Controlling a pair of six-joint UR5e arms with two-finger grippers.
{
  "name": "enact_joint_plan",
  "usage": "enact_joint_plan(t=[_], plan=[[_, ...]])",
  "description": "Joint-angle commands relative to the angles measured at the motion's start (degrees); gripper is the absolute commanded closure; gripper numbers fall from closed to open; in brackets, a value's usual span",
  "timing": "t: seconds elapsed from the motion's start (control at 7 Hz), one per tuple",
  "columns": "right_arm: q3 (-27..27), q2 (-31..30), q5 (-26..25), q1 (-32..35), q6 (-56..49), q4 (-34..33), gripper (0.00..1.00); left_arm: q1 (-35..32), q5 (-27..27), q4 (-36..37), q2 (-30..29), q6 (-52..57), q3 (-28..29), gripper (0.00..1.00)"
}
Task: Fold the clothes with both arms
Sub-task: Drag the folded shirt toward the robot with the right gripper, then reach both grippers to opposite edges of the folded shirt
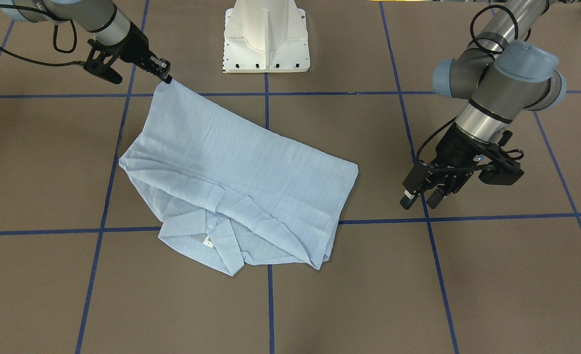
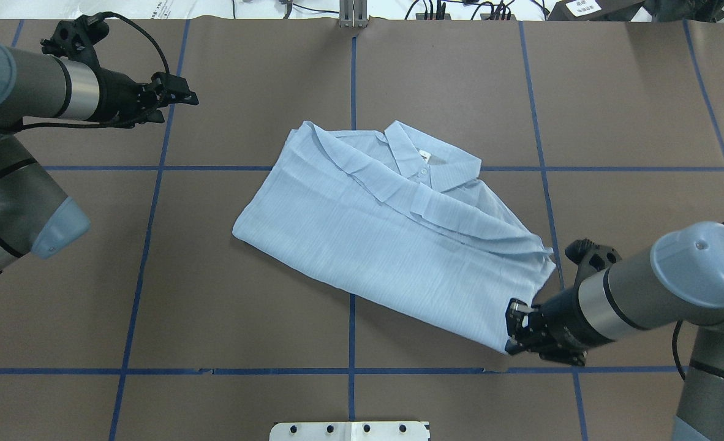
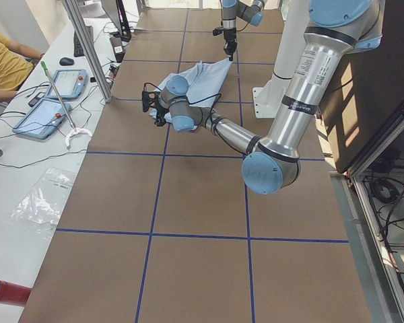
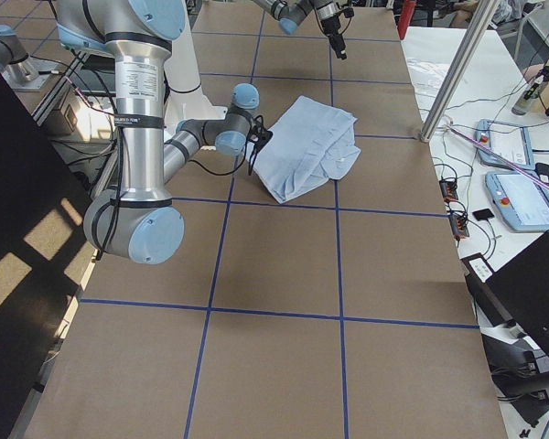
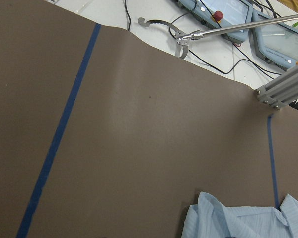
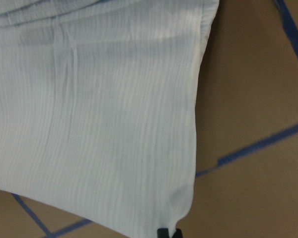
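At table centre, clamping right gripper (image 1: 167, 77) on the robot-side hem corner of the half-folded shirt (image 1: 231, 162); holding left gripper (image 1: 421, 200) apart, empty, well clear; likely calling for pulling that corner toward the robot base, keeping edges squared.

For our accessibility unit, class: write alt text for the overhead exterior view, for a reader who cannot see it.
A partly folded pale-blue collared shirt lies in the middle, and the right arm's tool pinches its lower-right corner. The left arm's tool hangs over the brown table at upper left, well apart from the shirt.
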Motion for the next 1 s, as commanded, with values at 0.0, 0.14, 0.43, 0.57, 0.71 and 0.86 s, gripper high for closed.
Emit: enact_joint_plan(t=[0.0,0.14,0.43,0.57,0.71,0.86], plan=[[2.1,-1.3,12.0,-4.4,5.5,0.1,1.00,2.8,-0.4,0.0,1.0,-4.8,-3.3,0.14],[3.1,-1.1,14.2,-6.6,6.0,0.2,0.75,4.6,-0.1,-0.1,3.0,-8.1,-6.3,0.14],[3.1,-0.7,14.5,-5.4,6.2,0.2,0.00,9.4,1.5,0.0,3.0,-15.2,-7.0,0.13],[2.9,-0.8,14.5,-1.8,6.1,0.2,0.00,13.5,3.7,0.1,2.9,-20.1,-7.1,0.12],[2.8,0.2,13.9,1.9,6.1,0.3,0.00,17.2,5.4,0.4,2.9,-24.3,-7.2,0.13],[1.4,2.9,13.4,8.5,5.6,0.3,0.00,21.1,8.0,0.5,2.7,-28.7,-7.3,0.13]])
